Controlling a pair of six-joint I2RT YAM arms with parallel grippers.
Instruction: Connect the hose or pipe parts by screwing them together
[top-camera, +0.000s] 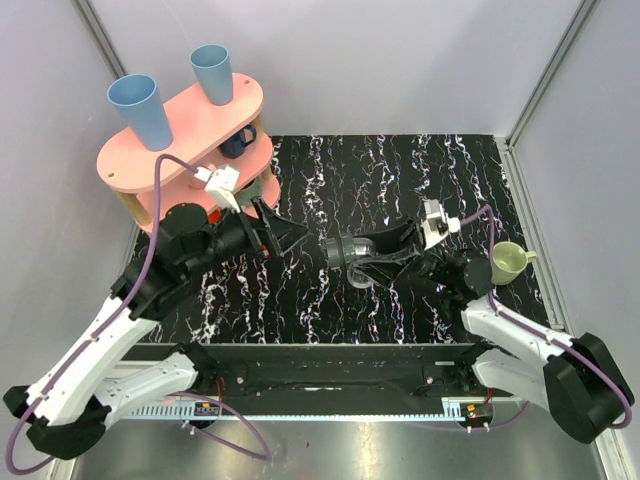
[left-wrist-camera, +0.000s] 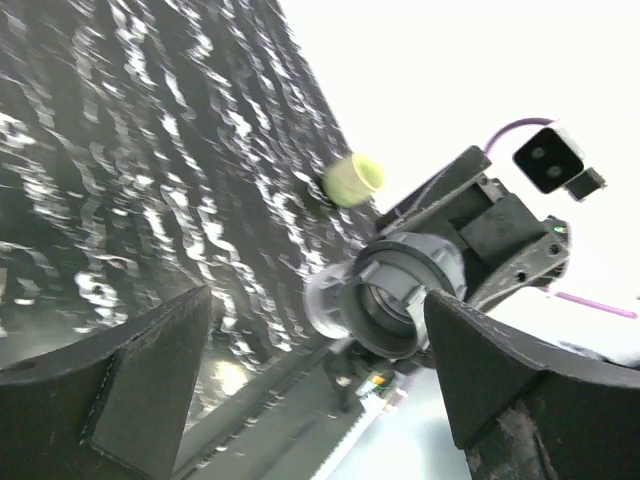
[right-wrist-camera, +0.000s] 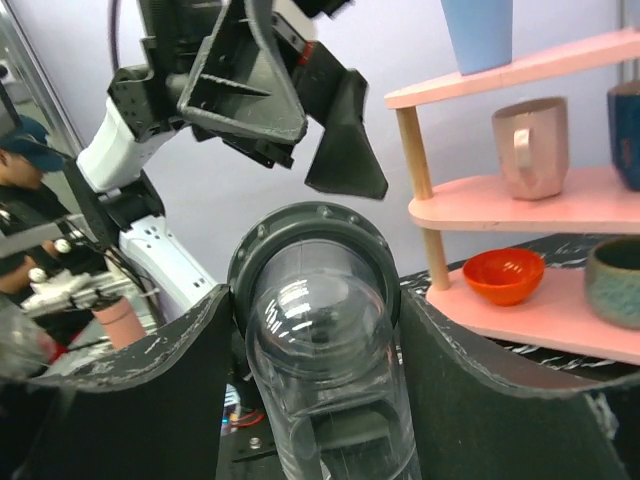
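At the far left corner of the table (top-camera: 400, 170), a rack (top-camera: 180, 125); on its top tier, two cups (top-camera: 140, 108) side by side. On the middle tier, a mug (right-wrist-camera: 525, 148); on the lowest, a bowl (right-wrist-camera: 503, 275). Near the table's right edge, a second mug (top-camera: 510, 263). Above mid-table, a fitting (top-camera: 348, 250) between the fingers of the right gripper (top-camera: 368, 254); left of it and apart, the left gripper (top-camera: 285, 232).

Pipe fitting (top-camera: 348, 250): dark grey ring nut (right-wrist-camera: 310, 222) seated on clear tube (right-wrist-camera: 322, 340), axis horizontal, centre of overhead frame.
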